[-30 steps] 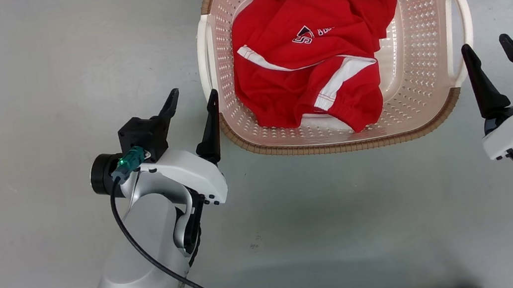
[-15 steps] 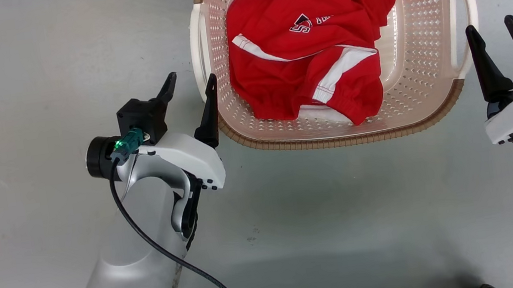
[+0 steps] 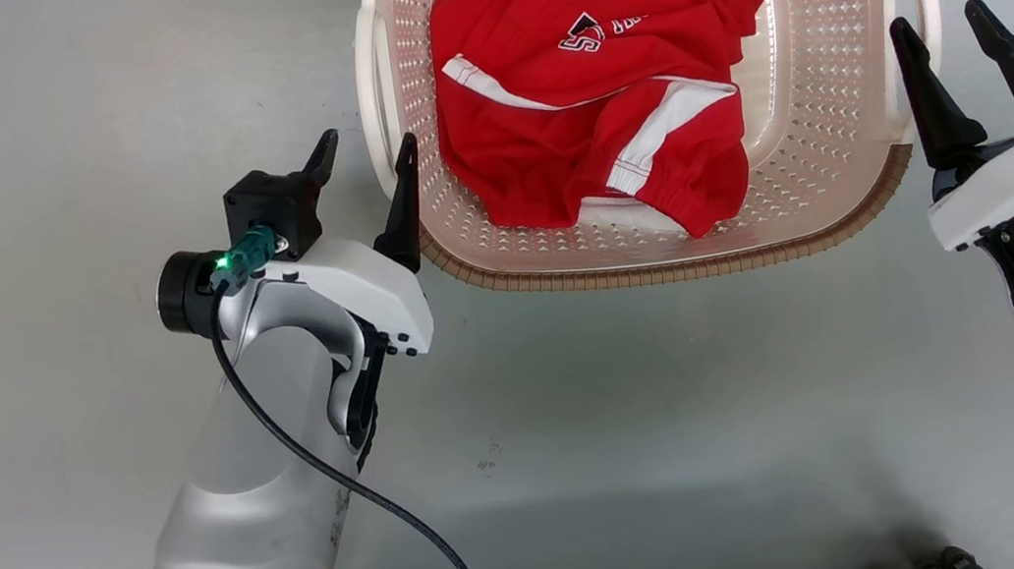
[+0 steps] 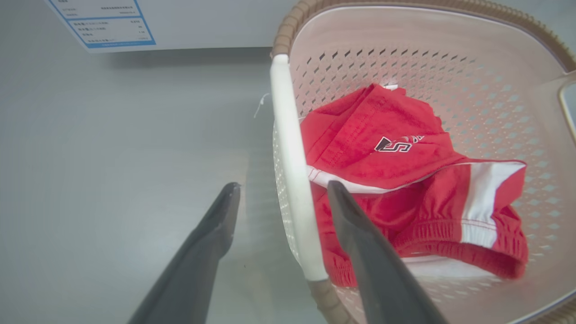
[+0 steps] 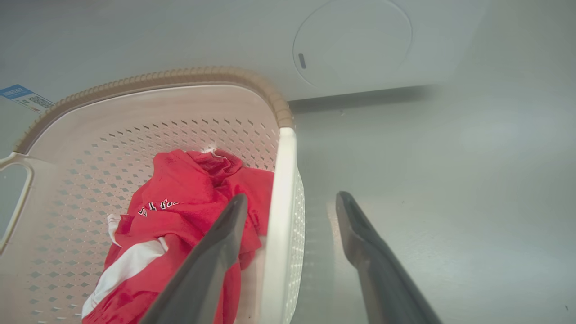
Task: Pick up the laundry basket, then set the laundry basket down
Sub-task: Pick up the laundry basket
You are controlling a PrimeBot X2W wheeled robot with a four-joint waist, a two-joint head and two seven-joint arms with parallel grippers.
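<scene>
The laundry basket (image 3: 664,271) stands on the grey floor, pale pink and perforated, with a brown woven-look rim and a red garment (image 3: 578,86) with white stripes inside. My left gripper (image 3: 368,140) is open at the basket's left side. In the left wrist view its fingers (image 4: 216,225) straddle the white left handle (image 4: 288,148), one finger outside and one over the garment. My right gripper (image 3: 936,16) is open at the right side. In the right wrist view the right handle (image 5: 281,180) runs between its fingers (image 5: 360,234). Neither gripper has closed on a handle.
A white washing machine front with a round door (image 5: 351,40) stands just beyond the basket, and a blue-bordered label (image 4: 108,22) is on it. A black cable (image 3: 336,477) hangs along my left forearm. Grey floor lies on both sides of the basket.
Both grippers have advanced along the basket's sides, the right one further, and now straddle the handles. The head view has shifted too. Both grippers have stayed open.
</scene>
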